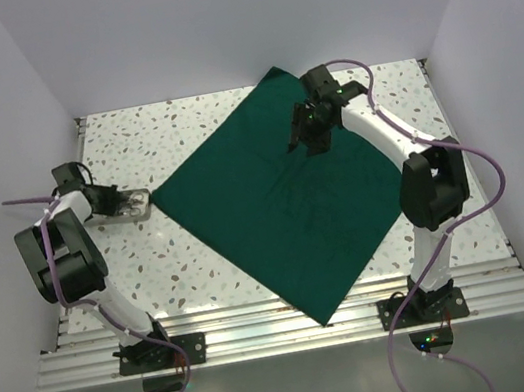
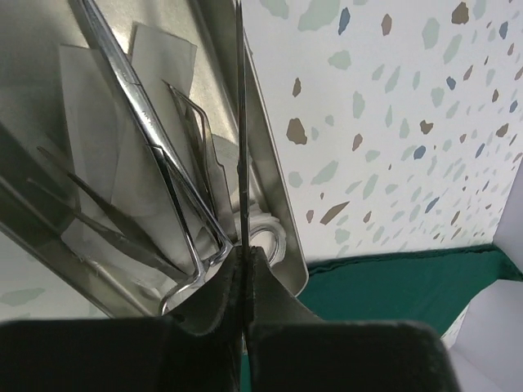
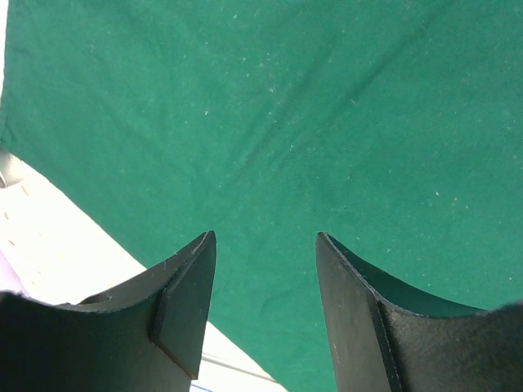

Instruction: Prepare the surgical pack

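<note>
left hand (image 2: pixel 245 255) clamped on silver instrument (image 2: pixel 242 163) at tray (image 2: pixel 266 163), right hand (image 3: pixel 265 241) half open, empty, above drape (image 3: pixel 286 122)

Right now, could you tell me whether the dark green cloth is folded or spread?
Spread: the dark green cloth drape lies flat, unfolded, on the speckled table.

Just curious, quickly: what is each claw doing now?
Left gripper: shut on a thin silver instrument.
Right gripper: open, empty, over the green drape.
</note>
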`<state>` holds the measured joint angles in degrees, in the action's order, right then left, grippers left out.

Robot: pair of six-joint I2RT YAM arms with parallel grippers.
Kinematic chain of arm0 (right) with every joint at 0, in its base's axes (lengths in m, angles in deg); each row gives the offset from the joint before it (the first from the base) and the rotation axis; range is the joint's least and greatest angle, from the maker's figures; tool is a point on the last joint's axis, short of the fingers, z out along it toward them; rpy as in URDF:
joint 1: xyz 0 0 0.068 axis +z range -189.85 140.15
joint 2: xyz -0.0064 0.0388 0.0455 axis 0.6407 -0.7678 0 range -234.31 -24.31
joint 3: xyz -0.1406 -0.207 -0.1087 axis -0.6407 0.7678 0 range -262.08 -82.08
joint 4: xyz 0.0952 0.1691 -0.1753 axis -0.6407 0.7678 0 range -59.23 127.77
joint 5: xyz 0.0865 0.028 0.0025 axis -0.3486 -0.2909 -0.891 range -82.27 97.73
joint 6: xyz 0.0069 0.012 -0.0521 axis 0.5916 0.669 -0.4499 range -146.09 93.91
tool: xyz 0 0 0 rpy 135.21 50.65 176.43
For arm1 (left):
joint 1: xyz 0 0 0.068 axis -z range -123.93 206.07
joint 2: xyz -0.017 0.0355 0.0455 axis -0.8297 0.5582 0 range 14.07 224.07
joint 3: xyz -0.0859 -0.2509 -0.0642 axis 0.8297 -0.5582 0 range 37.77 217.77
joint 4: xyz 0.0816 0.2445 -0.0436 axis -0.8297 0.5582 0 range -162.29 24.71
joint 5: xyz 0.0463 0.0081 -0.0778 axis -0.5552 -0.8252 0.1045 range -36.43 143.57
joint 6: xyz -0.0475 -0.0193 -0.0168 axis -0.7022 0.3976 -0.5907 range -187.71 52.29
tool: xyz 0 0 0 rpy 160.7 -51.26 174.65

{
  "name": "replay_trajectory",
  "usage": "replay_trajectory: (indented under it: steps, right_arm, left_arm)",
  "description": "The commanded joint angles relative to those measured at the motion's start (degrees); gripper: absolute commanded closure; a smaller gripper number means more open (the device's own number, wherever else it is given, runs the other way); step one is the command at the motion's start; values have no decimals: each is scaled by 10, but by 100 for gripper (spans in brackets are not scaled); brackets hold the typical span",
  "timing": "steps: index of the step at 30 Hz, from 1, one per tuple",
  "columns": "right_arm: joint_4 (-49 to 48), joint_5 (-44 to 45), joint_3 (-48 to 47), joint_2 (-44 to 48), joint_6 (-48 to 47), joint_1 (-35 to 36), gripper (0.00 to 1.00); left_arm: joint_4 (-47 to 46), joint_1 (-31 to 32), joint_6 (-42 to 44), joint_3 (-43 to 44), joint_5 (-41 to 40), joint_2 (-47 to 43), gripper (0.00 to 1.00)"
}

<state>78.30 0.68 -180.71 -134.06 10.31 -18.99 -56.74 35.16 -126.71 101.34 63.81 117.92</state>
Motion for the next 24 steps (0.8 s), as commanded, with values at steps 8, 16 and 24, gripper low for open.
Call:
replay_trajectory:
  steps: [8, 16, 24]
  right_arm:
    - [-2, -5, 18, 13, -1, 0, 44]
    - [-16, -13, 41, 24, 6, 1, 44]
    - [-33, -40, 68, 51, 8, 21, 43]
  left_arm:
    - [-32, -17, -23, 2, 19, -4, 71]
    - [0, -19, -10, -47, 40, -73, 41]
    - [59, -26, 27, -84, -21, -160, 42]
